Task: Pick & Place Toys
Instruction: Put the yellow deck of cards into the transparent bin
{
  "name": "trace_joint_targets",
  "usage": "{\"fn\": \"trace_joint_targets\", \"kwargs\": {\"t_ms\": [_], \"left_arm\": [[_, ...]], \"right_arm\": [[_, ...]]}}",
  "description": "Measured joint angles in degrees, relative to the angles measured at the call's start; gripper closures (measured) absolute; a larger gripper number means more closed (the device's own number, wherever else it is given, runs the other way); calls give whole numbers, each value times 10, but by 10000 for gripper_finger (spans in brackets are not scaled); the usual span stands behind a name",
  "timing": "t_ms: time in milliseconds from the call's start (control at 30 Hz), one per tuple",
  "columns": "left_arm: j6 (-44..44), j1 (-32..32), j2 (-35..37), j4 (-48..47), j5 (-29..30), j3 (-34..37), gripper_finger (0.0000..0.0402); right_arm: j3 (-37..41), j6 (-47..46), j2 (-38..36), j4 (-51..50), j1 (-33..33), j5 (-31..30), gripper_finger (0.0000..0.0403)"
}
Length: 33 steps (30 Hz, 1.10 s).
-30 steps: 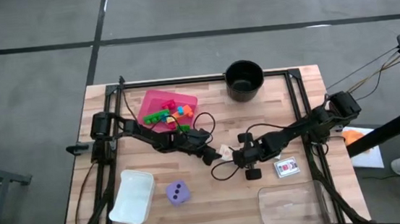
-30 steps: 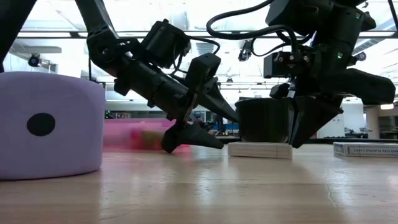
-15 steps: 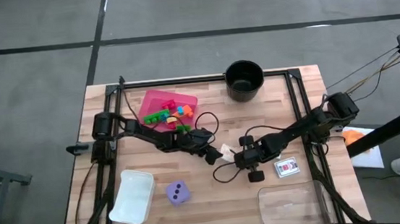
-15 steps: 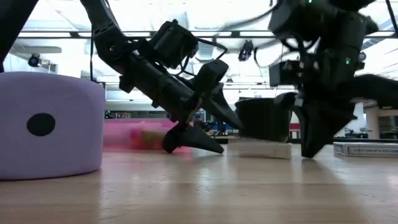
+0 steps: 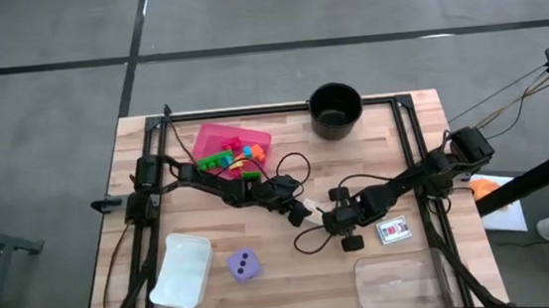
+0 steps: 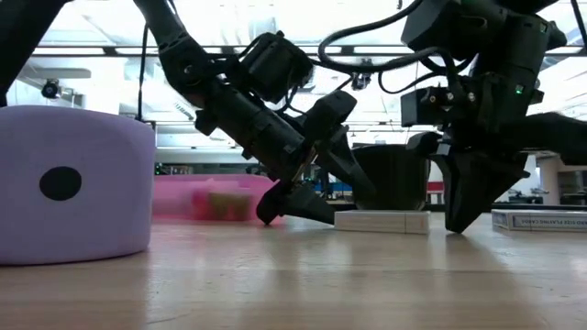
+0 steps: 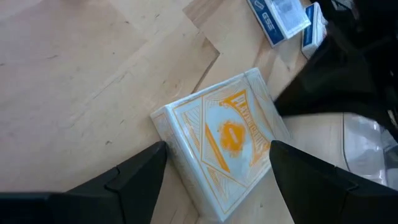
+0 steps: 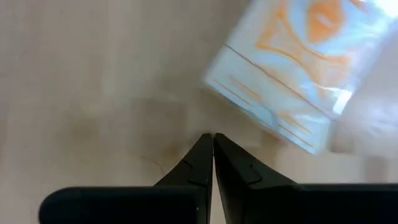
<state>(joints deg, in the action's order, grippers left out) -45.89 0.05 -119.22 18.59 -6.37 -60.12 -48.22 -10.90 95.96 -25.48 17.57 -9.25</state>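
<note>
From the high view, the wooden desk (image 5: 295, 272) carries a pink tray (image 5: 216, 141) of small bricks (image 5: 233, 159) near its far left, a black pot (image 5: 335, 109) at the far edge, a clear tub (image 5: 180, 270) and a purple die (image 5: 244, 266) near the front left, a white-red card (image 5: 394, 230) toward the right and a clear lid (image 5: 406, 284) at the front right. The left arm reaches in from the left, its left pincer (image 5: 302, 211) at the orange card box (image 5: 310, 210) in mid-desk; the right pincer (image 5: 337, 222) sits just right of that box, its arm stretching from the right edge.

In the low view the die (image 6: 73, 183) fills the left foreground. The left pincer (image 6: 307, 203) slants down to the box (image 6: 381, 221), which lies flat on the desk, with the pot (image 6: 390, 176) behind it. The right pincer (image 6: 472, 215) points straight down just beside the box's other end.

The left wrist view shows what the others hide: the left pincer (image 7: 214, 165) spread wide, one finger on each side of the box (image 7: 227, 140), not clenched on it, with a blue card (image 7: 283, 18) beyond.

The right wrist view shows the right pincer (image 8: 213, 144) clenched tight on nothing, tips on bare wood near the box (image 8: 292, 68)
</note>
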Motion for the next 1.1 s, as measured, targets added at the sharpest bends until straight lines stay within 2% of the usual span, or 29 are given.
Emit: {"fn": "trace_joint_targets", "kwargs": {"t_ms": [267, 567, 1100], "left_arm": [[4, 0, 0, 4, 0, 3, 107], [5, -1, 0, 9, 2, 4, 107], [-4, -6, 0, 4, 2, 3, 107]], "right_arm": [[0, -7, -24, 9, 14, -62, 385], [-1, 3, -3, 50, 12, -61, 385], [17, -9, 13, 65, 10, -35, 385]]}}
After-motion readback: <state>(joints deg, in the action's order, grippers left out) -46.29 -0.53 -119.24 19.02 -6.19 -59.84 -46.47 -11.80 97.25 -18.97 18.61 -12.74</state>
